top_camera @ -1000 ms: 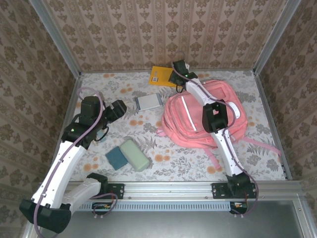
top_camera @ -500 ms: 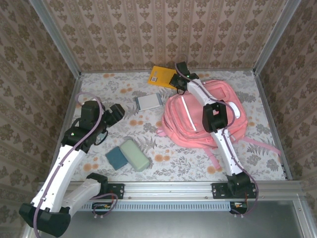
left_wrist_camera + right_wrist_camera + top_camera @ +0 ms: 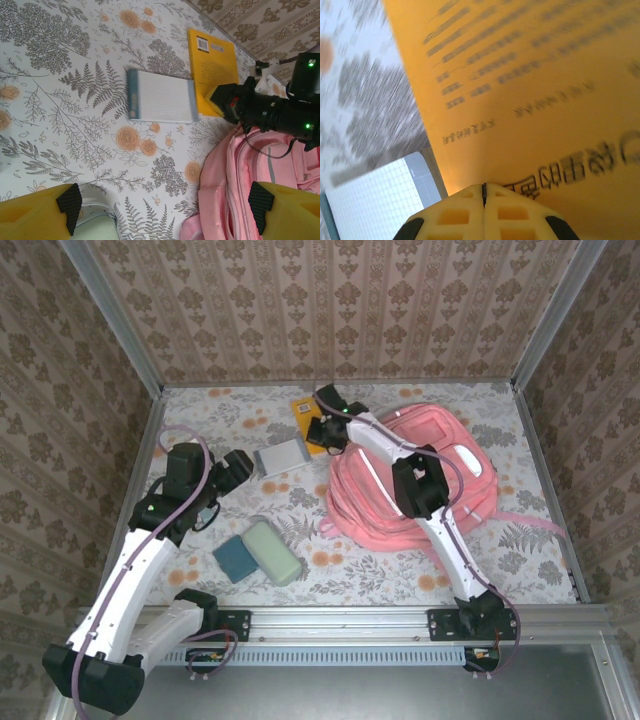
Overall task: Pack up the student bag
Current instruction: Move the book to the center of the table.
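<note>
Since a second ago the right arm has swung to the left, and its hand (image 3: 321, 428) is now at the corner of the yellow book (image 3: 303, 410) that faces the student bag (image 3: 440, 475). The book has slid leftward, the white notebook (image 3: 280, 456) has moved with it, and the bag has turned a little. The bag lies on the right half of the worktop (image 3: 215, 405), partly under the right arm, and I cannot tell whether its main opening is unzipped. The right hand is clenched with nothing visible between its fingers, so it seems to push the book rather than hold it. The left hand (image 3: 238, 464) is released, its jaws wide, and it hovers just left of the notebook. I judge that the step in hand is to get the book ready for packing. To do it well, the right hand should open and take the book by a free edge, because more pushing only drives it onto the notebook and away from the bag, while the left hand could steady the notebook
</note>
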Available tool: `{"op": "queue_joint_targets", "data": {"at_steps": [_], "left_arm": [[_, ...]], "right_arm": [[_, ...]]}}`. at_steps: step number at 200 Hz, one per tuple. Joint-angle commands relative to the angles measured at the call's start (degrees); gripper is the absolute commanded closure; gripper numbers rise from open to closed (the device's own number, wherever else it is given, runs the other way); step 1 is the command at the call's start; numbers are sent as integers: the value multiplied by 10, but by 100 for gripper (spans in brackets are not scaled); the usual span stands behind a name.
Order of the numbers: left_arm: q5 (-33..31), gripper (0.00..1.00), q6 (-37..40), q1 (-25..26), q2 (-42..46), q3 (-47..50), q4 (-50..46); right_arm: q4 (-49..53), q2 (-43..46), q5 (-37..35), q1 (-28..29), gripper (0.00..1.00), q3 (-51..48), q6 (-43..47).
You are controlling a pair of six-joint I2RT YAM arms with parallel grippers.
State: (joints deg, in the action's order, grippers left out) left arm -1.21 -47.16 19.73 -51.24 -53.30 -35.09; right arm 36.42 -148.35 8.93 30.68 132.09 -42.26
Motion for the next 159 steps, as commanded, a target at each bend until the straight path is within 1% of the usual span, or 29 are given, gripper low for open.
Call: {"op": "queue_joint_targets", "data": {"at_steps": [1, 46, 74, 86, 130, 159], "left_arm": [[10, 10, -2, -7, 14, 10, 8], [24, 9, 3, -23, 27, 27, 7], [41, 9, 11, -34, 23, 40, 17], [59, 9, 13, -44, 16, 47, 28], [103, 11, 17, -61, -47, 71, 86], [129, 18, -6, -60, -103, 93, 139]], "right_arm": [[84, -10, 45, 44, 100, -47, -9], [59, 37, 55, 92, 100, -126, -25], [28, 87, 52, 105, 100, -205, -39], [9, 108, 61, 108, 100, -233, -45], [3, 171, 51, 110, 100, -271, -37], [4, 202, 29, 104, 100, -275, -3]]}}
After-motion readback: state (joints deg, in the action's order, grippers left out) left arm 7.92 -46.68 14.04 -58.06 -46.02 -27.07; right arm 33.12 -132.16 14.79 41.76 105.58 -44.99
